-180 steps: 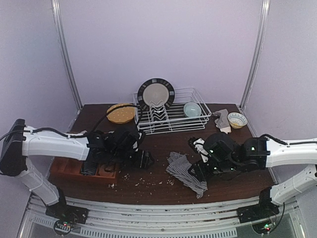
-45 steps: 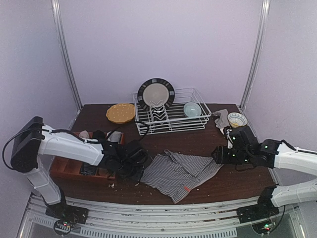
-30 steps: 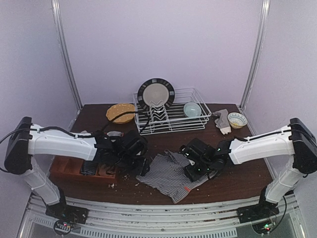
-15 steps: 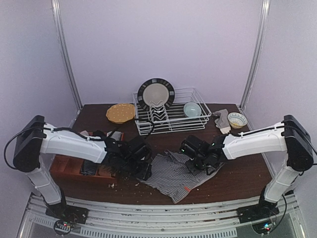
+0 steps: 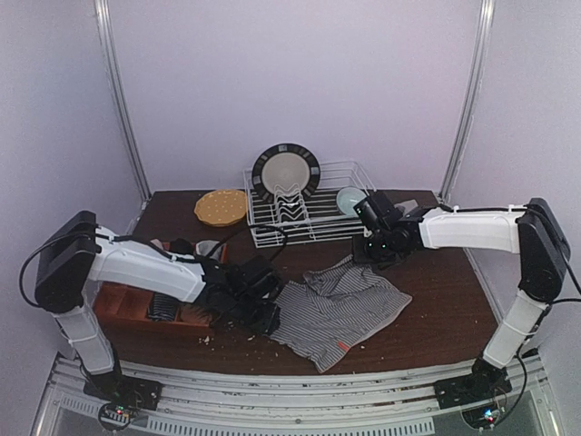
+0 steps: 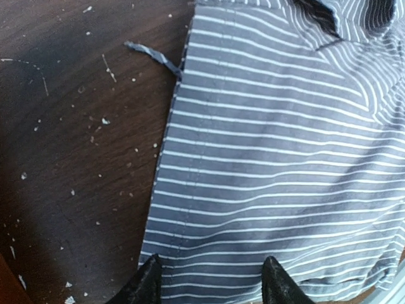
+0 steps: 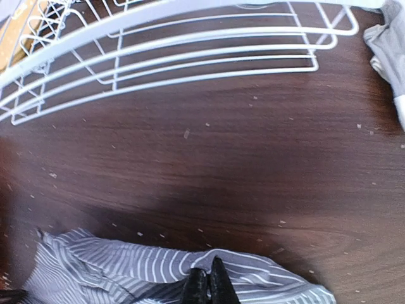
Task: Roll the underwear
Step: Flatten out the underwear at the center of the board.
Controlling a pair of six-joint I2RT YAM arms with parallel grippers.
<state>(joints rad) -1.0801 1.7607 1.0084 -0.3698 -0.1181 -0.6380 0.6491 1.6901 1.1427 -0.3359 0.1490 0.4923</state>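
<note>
From where I stand, the left gripper point(image 6: 214, 286) hovers low over the near-left hem of the dark grey striped underwear point(image 5: 340, 309), its two black fingers apart with the cloth beneath them; I cannot tell if they press on it. The garment lies spread on the dark brown wooden table point(image 5: 436, 313), front and centre, mostly flat but puckered along its far edge. There the right gripper point(image 7: 202, 283) has its fingers pinched together on a fold of the striped cloth, just in front of the white wire dish rack point(image 5: 313, 227). This looks to me like the smoothing-out before any roll begins. To do it well, I'd have the left fingers pin that hem firmly. The right should then draw its corner out and away, keeping low so the fabric goes taut without sliding from under the left. It should lay the corner flat before letting go; a roll started over those wrinkles would likely come out lopsided. Counting across: one reddish-brown wooden tray point(image 5: 113, 307), one round yellow dish point(image 5: 221, 208) and one rack. The rack holds one black-rimmed round plate point(image 5: 286, 173) standing on edge and one pale blue-green bowl point(image 5: 349, 200). There is one striped garment, one grey-beige cloth point(image 7: 387, 44) at the far right, and two grippers.
</note>
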